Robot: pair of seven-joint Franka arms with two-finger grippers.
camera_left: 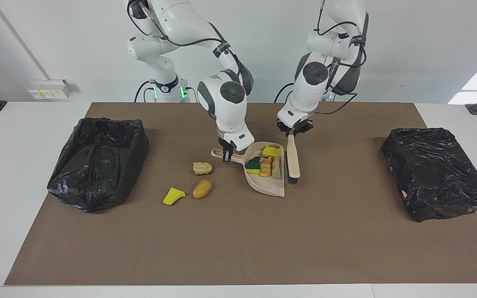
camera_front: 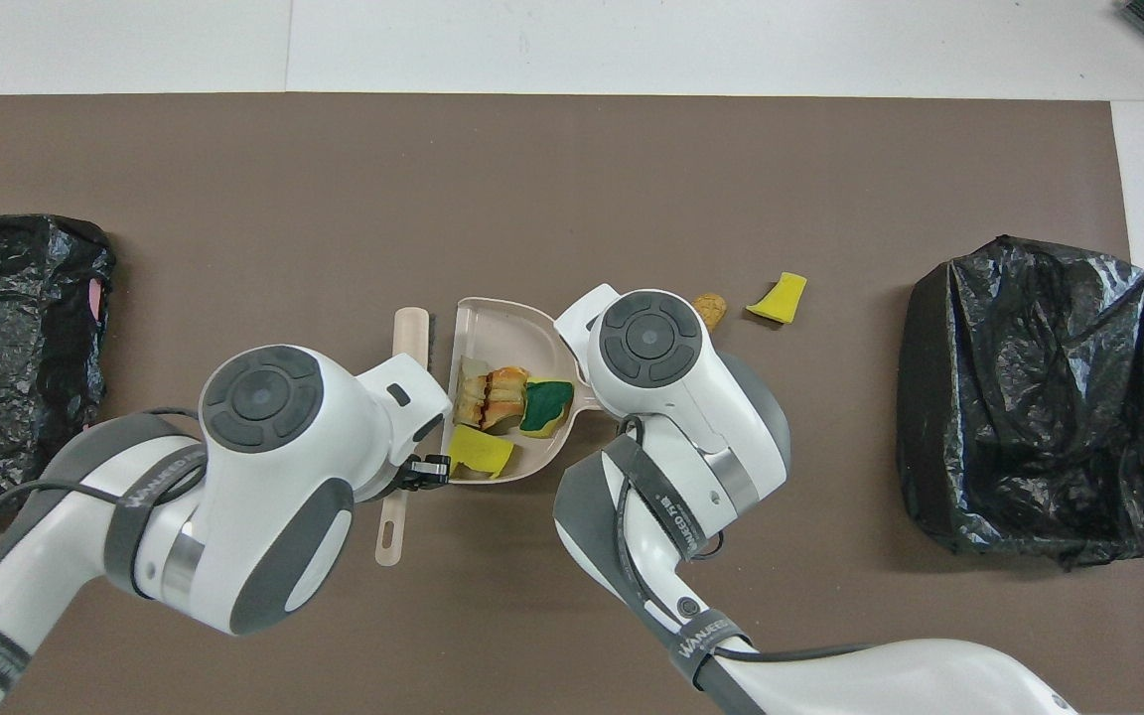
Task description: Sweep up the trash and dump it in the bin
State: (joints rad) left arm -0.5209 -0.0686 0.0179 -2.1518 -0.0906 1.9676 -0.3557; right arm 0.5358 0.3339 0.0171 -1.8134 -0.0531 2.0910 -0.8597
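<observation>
The right end effector [camera_left: 227, 155] is clamped on the handle of the beige dustpan [camera_left: 269, 187], which rests on the desk [camera_left: 238, 248]. The left end effector [camera_left: 291, 131] grips the brush [camera_left: 292, 159], held up just beside the pan. 4 pieces of trash [camera_left: 265, 163] sit in the pan; 3 more [camera_left: 202, 188] lie on the desk toward the open black bin [camera_left: 97, 161]. A closed black bag [camera_left: 435, 171] sits at the left arm's end.

Right arm: enters at frame upper left of the facing view, bent down to centre; right hand [camera_left: 227, 154] shut, fingers pointing down.
Left arm: enters at upper right; left hand [camera_left: 291, 131] shut, just right of centre.
</observation>
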